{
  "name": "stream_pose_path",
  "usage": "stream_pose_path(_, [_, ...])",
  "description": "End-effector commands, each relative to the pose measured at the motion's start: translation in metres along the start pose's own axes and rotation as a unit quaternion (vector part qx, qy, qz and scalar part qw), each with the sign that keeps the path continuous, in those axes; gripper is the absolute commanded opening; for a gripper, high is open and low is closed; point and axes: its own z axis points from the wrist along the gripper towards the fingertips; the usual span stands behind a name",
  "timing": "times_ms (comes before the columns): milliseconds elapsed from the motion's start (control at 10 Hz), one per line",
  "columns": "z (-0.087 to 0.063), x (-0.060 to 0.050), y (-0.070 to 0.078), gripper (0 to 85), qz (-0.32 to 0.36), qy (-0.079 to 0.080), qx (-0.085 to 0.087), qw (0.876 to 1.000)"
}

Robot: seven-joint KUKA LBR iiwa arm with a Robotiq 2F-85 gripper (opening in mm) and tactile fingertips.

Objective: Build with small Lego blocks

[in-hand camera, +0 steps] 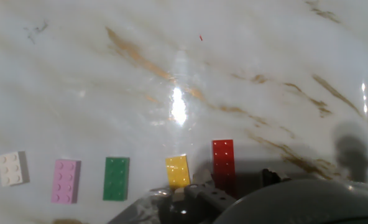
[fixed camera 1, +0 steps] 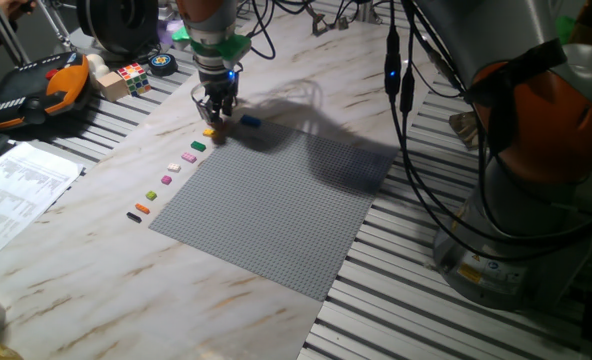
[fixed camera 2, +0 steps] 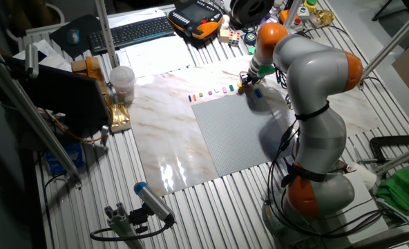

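A row of small Lego blocks lies on the marble table along the left edge of the grey baseplate (fixed camera 1: pixel 276 210): yellow (fixed camera 1: pixel 209 131), green (fixed camera 1: pixel 197 146), pink (fixed camera 1: pixel 188 157), white (fixed camera 1: pixel 174 168), magenta (fixed camera 1: pixel 166 180), orange (fixed camera 1: pixel 142 208), black (fixed camera 1: pixel 133 216). A blue block (fixed camera 1: pixel 250 121) lies apart, to the right of the row's far end. My gripper (fixed camera 1: pixel 217 112) hangs low over that far end and looks open. In the hand view the red block (in-hand camera: pixel 224 159) lies flat next to the yellow (in-hand camera: pixel 178 170), green (in-hand camera: pixel 116 178), pink (in-hand camera: pixel 66 180) and white (in-hand camera: pixel 12 168) blocks. The gripper (in-hand camera: pixel 234 190) shows there at the bottom edge.
A multicoloured puzzle cube (fixed camera 1: pixel 133 75), a tape roll (fixed camera 1: pixel 163 62) and an orange teach pendant (fixed camera 1: pixel 31 92) sit at the back left. Printed paper (fixed camera 1: pixel 16 190) lies at the left. The robot base (fixed camera 1: pixel 516 200) and its cables stand at the right. A cup (fixed camera 2: pixel 121 81) stands on the table at the marble's left edge.
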Motion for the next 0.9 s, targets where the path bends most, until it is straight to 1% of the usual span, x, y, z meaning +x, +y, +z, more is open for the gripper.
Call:
stream_pose_path(0, [0.001,-0.001,0.0,45.3,-0.002,0.0,-0.001,1.0])
stream_pose_path(800, [0.0071,-0.0034,0.0014,38.3,-0.007,-0.003,-0.007,1.0])
